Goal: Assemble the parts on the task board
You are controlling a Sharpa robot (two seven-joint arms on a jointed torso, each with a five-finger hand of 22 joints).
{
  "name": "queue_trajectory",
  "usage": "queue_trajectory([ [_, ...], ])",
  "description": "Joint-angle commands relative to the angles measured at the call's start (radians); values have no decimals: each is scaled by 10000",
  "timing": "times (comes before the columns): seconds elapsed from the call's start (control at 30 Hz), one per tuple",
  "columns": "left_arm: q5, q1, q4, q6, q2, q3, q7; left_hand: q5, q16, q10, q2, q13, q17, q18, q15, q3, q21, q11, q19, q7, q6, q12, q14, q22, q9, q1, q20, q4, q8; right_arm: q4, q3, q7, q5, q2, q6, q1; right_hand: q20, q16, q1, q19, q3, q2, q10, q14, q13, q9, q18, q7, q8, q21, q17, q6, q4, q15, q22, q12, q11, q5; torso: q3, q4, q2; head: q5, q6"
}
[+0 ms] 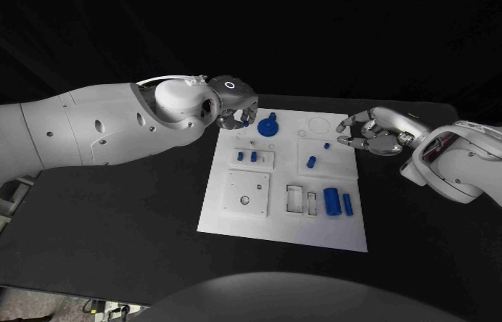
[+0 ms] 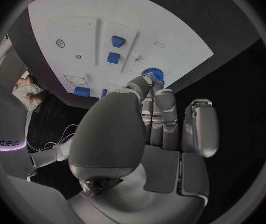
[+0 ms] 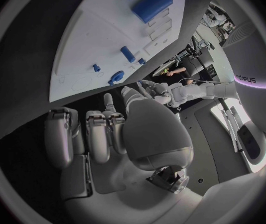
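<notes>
Left hand [image 1: 236,113] fingers on small blue peg [image 1: 269,127].

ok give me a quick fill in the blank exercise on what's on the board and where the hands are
1. The left hand is at the round blue part near the board's far ____ corner.
2. The task board is ____ in colour.
3. The right hand holds ____.
4. The largest blue cylinder lies near the board's ____ edge.

Missing words: left; white; nothing; near
</notes>
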Motion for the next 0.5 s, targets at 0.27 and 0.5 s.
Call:
queue_trajectory([
  [0.27, 182, -123, -64, 166, -62, -7, -108, -54, -6, 62, -29, -24, -42, 15, 26, -45, -24, 11, 192, -44, -27, -33, -48, 2086, -18, -90, 22, 19, -42, -26, -4, -49, -56, 46, 209, -41, -29, 35, -27, 8, 18, 10, 1087, 1044, 2602, -1, 88, -19, -48, -63, 2632, 75, 0, 4, 2123, -62, -2, 61, 3, -10, 11, 23, 0],
  [0.5, 302, -342, -208, 15, 54, -9, -8, -55, -15, 74, -20, -28, -62, 14, 23, -39, -19, 12, 195, -40, -24, -33, -53, 2088, -20, -88, 22, 20, -41, -42, -4, -45, -56, 63, 216, -51, -29, 35, -27, 8, 18, 10, 1087, 1044, 2602, -1, 88, -19, -48, -63, 2632, 75, 0, 4, 2123, -62, -2, 61, 3, -6, 9, 34, 0],
])
